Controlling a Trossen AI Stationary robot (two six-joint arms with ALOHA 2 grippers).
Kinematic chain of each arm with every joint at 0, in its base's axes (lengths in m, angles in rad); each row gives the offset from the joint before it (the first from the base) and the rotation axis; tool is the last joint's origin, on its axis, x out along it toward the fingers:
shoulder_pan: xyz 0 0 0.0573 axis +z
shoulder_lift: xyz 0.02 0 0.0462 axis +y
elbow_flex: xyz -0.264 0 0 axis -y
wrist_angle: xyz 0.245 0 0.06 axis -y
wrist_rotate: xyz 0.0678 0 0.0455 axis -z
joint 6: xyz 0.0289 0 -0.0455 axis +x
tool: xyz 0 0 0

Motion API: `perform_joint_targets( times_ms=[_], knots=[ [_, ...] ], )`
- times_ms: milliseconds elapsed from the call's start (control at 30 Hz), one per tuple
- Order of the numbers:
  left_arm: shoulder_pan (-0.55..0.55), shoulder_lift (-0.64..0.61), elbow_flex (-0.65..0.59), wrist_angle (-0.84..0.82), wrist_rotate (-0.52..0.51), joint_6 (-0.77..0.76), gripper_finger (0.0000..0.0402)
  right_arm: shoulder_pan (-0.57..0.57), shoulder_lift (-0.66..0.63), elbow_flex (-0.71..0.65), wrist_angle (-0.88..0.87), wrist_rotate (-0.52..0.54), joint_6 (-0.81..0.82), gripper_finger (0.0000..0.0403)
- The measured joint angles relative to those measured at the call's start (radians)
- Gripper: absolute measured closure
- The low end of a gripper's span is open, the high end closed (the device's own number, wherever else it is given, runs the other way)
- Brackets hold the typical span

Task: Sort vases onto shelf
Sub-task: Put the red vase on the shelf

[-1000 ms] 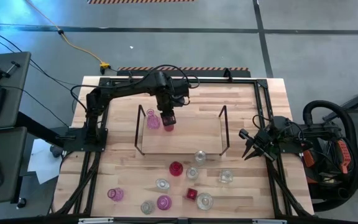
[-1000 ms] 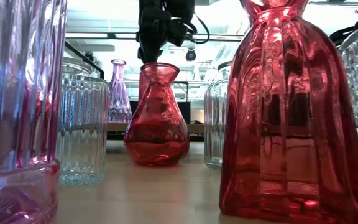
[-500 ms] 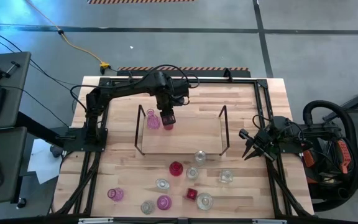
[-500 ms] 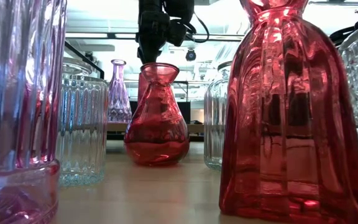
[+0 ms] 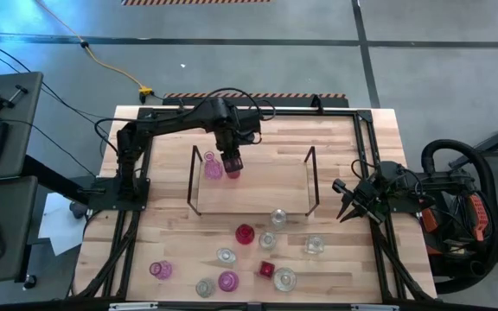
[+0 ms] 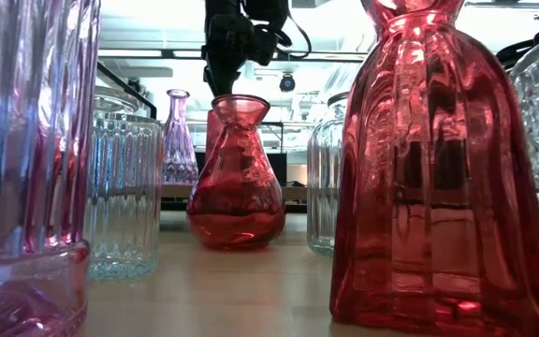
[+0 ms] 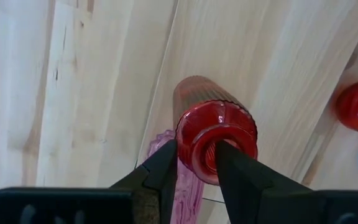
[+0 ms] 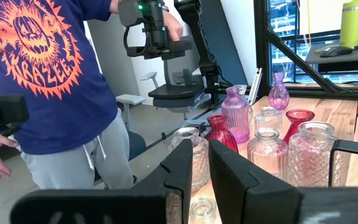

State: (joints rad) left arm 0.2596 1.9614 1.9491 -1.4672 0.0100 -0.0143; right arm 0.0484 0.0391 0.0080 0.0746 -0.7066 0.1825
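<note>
The shelf (image 5: 258,192) is a light-wood board with dark wire frames at its two ends, and a pink vase (image 5: 212,168) stands on its left part. My left gripper (image 5: 231,164) points down over the board right beside that vase, shut on a red vase (image 7: 216,140). Several more vases, red (image 5: 245,233), pink (image 5: 228,281) and clear (image 5: 278,216), stand on the table near its front edge. My right gripper (image 5: 344,203) waits at the table's right edge, its fingers a narrow gap apart with nothing between them. My left gripper holds the red vase by the rim of its mouth (image 7: 194,149), one finger inside the opening and one outside. The fingers come from above, pointing down. The vase hangs upright below them, over the shelf board. Whether its base touches the board, I cannot tell.
The low view is crowded by tall vases close to the camera, a red one (image 6: 443,168) and a round-bellied red one (image 6: 237,183). A person in a blue printed shirt (image 8: 42,68) stands beyond the table's front edge. The middle and right of the shelf board show bare wood.
</note>
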Motion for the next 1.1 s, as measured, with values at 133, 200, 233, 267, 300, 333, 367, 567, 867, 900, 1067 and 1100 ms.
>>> perform_joint_targets(
  times_ms=[133, 200, 233, 267, 300, 333, 367, 567, 867, 900, 1067, 1100],
  knots=[
    [-0.007, 0.001, 0.0, 0.0, 0.004, 0.0, 0.0302, 0.0, 0.0, 0.0, 0.0, 0.0, 0.0, 0.0355],
    [-0.01, 0.001, 0.0, 0.002, 0.004, 0.0, 0.0302, 0.0, 0.0, 0.0, 0.0, 0.0, 0.0, 0.0355],
    [-0.011, 0.001, 0.0, 0.002, 0.005, 0.0, 0.0302, 0.0, 0.0, 0.0, 0.0, 0.0, 0.0, 0.0355],
    [-0.011, 0.001, 0.0, 0.002, 0.005, 0.0, 0.0302, 0.0, 0.0, 0.0, 0.0, 0.0, 0.0, 0.0355],
    [-0.011, 0.001, 0.0, 0.002, 0.005, 0.0, 0.0302, 0.0, 0.0, 0.0, 0.0, 0.0, 0.0, 0.0355],
    [-0.011, 0.001, 0.0, 0.001, 0.006, 0.0, 0.0302, 0.0, 0.0, 0.0, 0.0, 0.0, 0.0, 0.0355],
    [-0.012, 0.001, 0.0, 0.001, 0.006, 0.0, 0.0302, 0.0, 0.0, 0.0, 0.0, 0.0, 0.0, 0.0355],
    [-0.012, -0.001, 0.001, 0.002, -0.013, 0.009, 0.0302, 0.0, 0.0, 0.0, 0.0, 0.0, 0.0, 0.0355],
    [-0.012, -0.001, 0.002, 0.002, -0.045, 0.025, 0.0302, 0.0, 0.0, 0.0, 0.0, 0.0, 0.0, 0.0355],
    [-0.012, -0.001, 0.002, 0.003, -0.045, 0.025, 0.0302, 0.0, 0.0, 0.0, 0.0, 0.0, 0.0, 0.0355],
    [-0.012, -0.001, 0.002, 0.003, -0.047, 0.026, 0.0302, 0.0, 0.0, 0.0, 0.0, 0.0, 0.0, 0.0355],
    [-0.012, -0.001, 0.002, 0.002, -0.048, 0.026, 0.0302, 0.0, 0.0, 0.0, 0.0, 0.0, 0.0, 0.0355]
  ],
)
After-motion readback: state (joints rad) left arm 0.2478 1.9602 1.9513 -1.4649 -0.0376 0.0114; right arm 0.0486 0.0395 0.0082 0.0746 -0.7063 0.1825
